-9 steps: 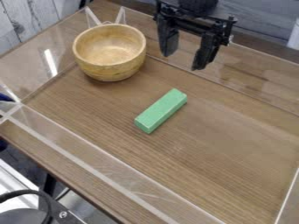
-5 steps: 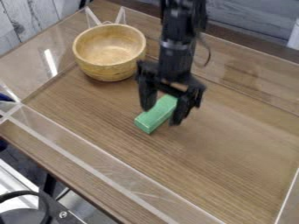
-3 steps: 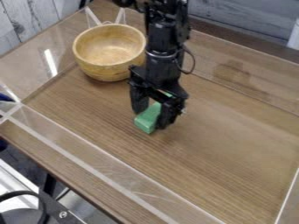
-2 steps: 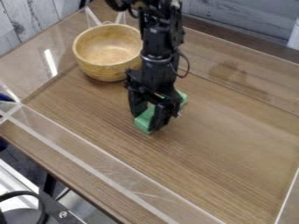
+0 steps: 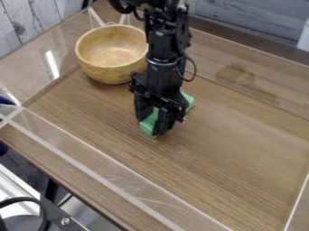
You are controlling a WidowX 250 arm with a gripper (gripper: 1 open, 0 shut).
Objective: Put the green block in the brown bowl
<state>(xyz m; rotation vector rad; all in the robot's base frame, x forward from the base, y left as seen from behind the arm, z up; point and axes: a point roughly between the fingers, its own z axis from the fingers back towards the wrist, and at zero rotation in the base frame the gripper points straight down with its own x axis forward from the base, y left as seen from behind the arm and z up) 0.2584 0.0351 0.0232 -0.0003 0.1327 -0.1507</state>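
The green block [image 5: 150, 126] lies flat on the wooden table, angled from lower left to upper right. My gripper [image 5: 158, 121] points straight down over the block's middle. Its black fingers [image 5: 137, 114] sit tight against the block's two long sides, so it is shut on it. Only the block's near end and a sliver behind the fingers show. The block still rests on the table. The brown bowl [image 5: 114, 52] stands empty at the back left, about a hand's width from the gripper.
Low clear plastic walls [image 5: 72, 149] fence the table on all sides, with a front rail running diagonally across the lower left. A black cable [image 5: 36, 212] lies outside the fence at the bottom left.
The gripper came down from the back right onto the block, rolled to line up with it, sank lower, and its fingers drew in against the block's sides. The block has not moved.
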